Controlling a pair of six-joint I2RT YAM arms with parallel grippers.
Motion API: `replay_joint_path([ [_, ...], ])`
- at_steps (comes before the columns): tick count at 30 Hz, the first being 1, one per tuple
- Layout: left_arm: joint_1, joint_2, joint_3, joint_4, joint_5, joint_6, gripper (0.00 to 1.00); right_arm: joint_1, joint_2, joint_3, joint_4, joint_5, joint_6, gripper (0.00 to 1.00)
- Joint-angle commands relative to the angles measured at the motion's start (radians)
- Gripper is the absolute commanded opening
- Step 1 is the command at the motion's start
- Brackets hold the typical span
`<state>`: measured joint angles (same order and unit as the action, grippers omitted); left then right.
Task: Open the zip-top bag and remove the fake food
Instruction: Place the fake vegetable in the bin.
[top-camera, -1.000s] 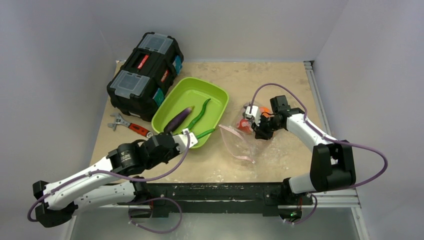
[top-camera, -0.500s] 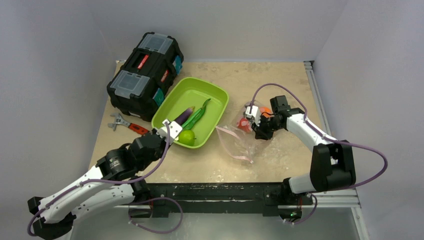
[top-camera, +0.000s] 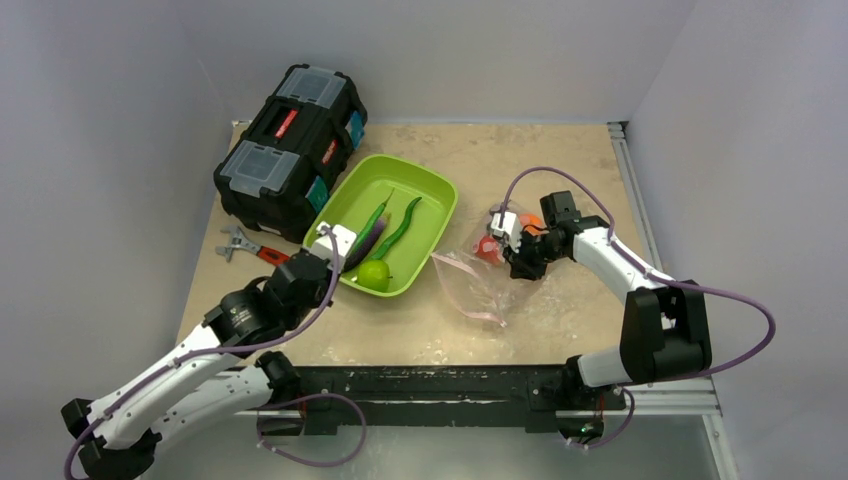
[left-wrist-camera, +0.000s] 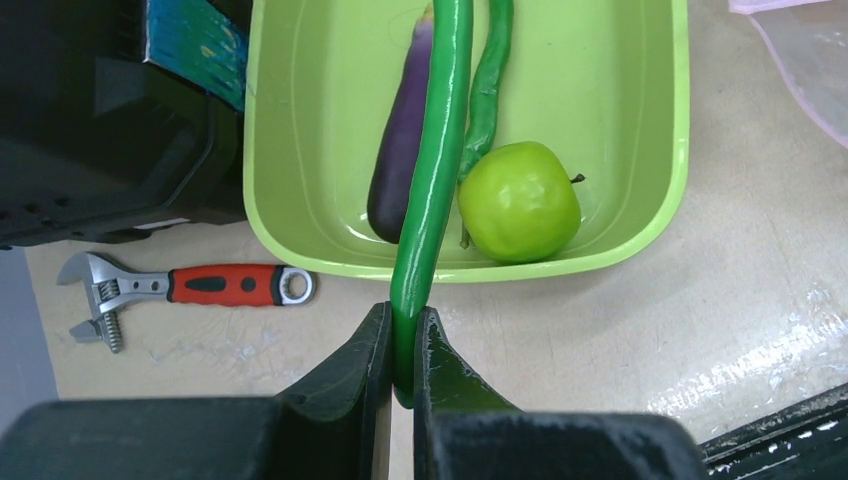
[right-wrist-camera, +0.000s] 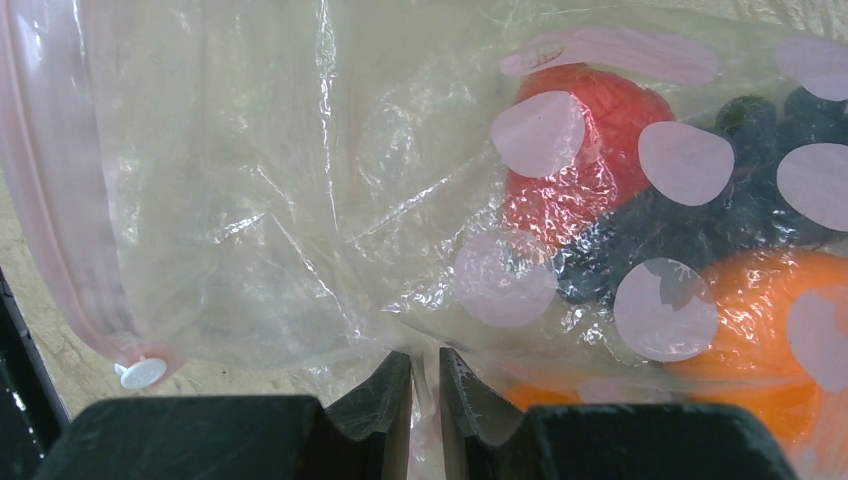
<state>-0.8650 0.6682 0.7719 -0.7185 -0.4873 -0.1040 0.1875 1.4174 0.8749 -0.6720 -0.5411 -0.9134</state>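
Note:
My left gripper (left-wrist-camera: 402, 350) is shut on the end of a long green pod (left-wrist-camera: 435, 150) and holds it over the lime-green tray (left-wrist-camera: 300, 130); it also shows in the top view (top-camera: 335, 240). In the tray lie a purple eggplant (left-wrist-camera: 398, 150), a second green pod (left-wrist-camera: 490, 90) and a lime-green apple (left-wrist-camera: 518, 200). My right gripper (right-wrist-camera: 425, 365) is shut on a fold of the clear zip-top bag (right-wrist-camera: 250, 170). Its pink zip strip (right-wrist-camera: 50, 200) is at the left. A red fruit (right-wrist-camera: 600, 150), an orange fruit (right-wrist-camera: 760, 300) and a dark piece sit inside the bag (top-camera: 480, 275).
A black toolbox (top-camera: 290, 150) stands at the far left, touching the tray's left side. A red-handled wrench (top-camera: 262, 255) lies on the table in front of it, left of my left gripper. Grey walls close in the table on three sides.
My left gripper has moved left and away from the tray's near right corner to its near left edge, swinging the green pod over the tray. The lime-green apple now shows. The right arm has not moved.

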Motion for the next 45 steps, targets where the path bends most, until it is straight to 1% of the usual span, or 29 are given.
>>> replay_joint_path([
  [1, 0.034, 0.025, 0.001, 0.042, -0.025, -0.075, 0.0, -0.002, -0.029, 0.015, -0.008, -0.021, -0.016, 0.15],
  [7, 0.094, 0.093, 0.006, 0.077, 0.038, -0.124, 0.0, -0.002, -0.031, 0.015, -0.009, -0.022, -0.015, 0.15],
  [8, 0.104, 0.11, 0.006, 0.09, 0.049, -0.132, 0.02, -0.003, -0.03, 0.015, -0.008, -0.021, -0.016, 0.15],
  [9, 0.115, 0.128, 0.006, 0.102, 0.061, -0.142, 0.09, -0.002, -0.031, 0.015, -0.008, -0.021, -0.015, 0.15],
  [13, 0.166, 0.248, -0.001, 0.188, 0.069, -0.179, 0.57, -0.003, -0.032, 0.015, -0.01, -0.022, -0.016, 0.15],
  [14, 0.183, 0.282, 0.004, 0.205, 0.074, -0.19, 0.67, -0.002, -0.032, 0.015, -0.011, -0.022, -0.017, 0.15],
  [15, 0.203, 0.313, 0.01, 0.22, 0.084, -0.2, 0.74, -0.002, -0.032, 0.015, -0.012, -0.024, -0.016, 0.15],
  [16, 0.213, 0.339, 0.018, 0.233, 0.098, -0.207, 0.8, -0.002, -0.033, 0.015, -0.012, -0.025, -0.016, 0.15],
  [18, 0.22, 0.366, 0.038, 0.246, 0.129, -0.21, 0.85, -0.003, -0.035, 0.015, -0.014, -0.027, -0.016, 0.15],
  [21, 0.22, 0.336, 0.053, 0.253, 0.204, -0.206, 0.87, -0.003, -0.038, 0.015, -0.014, -0.033, -0.019, 0.15],
  [23, 0.22, 0.295, 0.041, 0.273, 0.287, -0.2, 0.88, -0.003, -0.037, 0.016, -0.019, -0.043, -0.023, 0.15],
  [26, 0.22, 0.233, -0.007, 0.357, 0.49, -0.208, 0.88, -0.002, -0.036, 0.021, -0.037, -0.07, -0.038, 0.15],
  [29, 0.217, 0.219, -0.064, 0.522, 0.748, -0.275, 0.87, -0.002, -0.043, 0.024, -0.049, -0.094, -0.052, 0.15],
  [31, 0.206, 0.245, -0.089, 0.636, 0.864, -0.336, 0.86, -0.003, -0.054, 0.028, -0.062, -0.116, -0.06, 0.15],
  [32, 0.192, 0.262, -0.093, 0.678, 0.886, -0.354, 0.85, -0.003, -0.06, 0.031, -0.069, -0.132, -0.066, 0.15],
  [34, 0.139, 0.315, -0.087, 0.742, 0.874, -0.356, 0.83, -0.003, -0.076, 0.039, -0.079, -0.171, -0.071, 0.15],
  [37, 0.04, 0.396, -0.061, 0.784, 0.845, -0.35, 0.8, -0.008, -0.104, 0.05, -0.074, -0.21, -0.054, 0.15],
  [40, -0.008, 0.481, -0.047, 0.834, 0.843, -0.357, 0.71, -0.026, -0.132, 0.06, -0.054, -0.229, -0.015, 0.14],
  [41, -0.019, 0.506, -0.045, 0.845, 0.84, -0.361, 0.65, -0.037, -0.139, 0.065, -0.05, -0.237, -0.006, 0.12],
  [42, -0.024, 0.527, -0.043, 0.855, 0.837, -0.364, 0.6, -0.044, -0.147, 0.069, -0.052, -0.247, -0.002, 0.09],
  [43, -0.029, 0.545, -0.043, 0.865, 0.836, -0.362, 0.58, -0.049, -0.151, 0.072, -0.057, -0.256, 0.001, 0.06],
  [45, -0.038, 0.572, -0.048, 0.885, 0.829, -0.355, 0.55, -0.056, -0.159, 0.076, -0.061, -0.266, -0.001, 0.05],
])
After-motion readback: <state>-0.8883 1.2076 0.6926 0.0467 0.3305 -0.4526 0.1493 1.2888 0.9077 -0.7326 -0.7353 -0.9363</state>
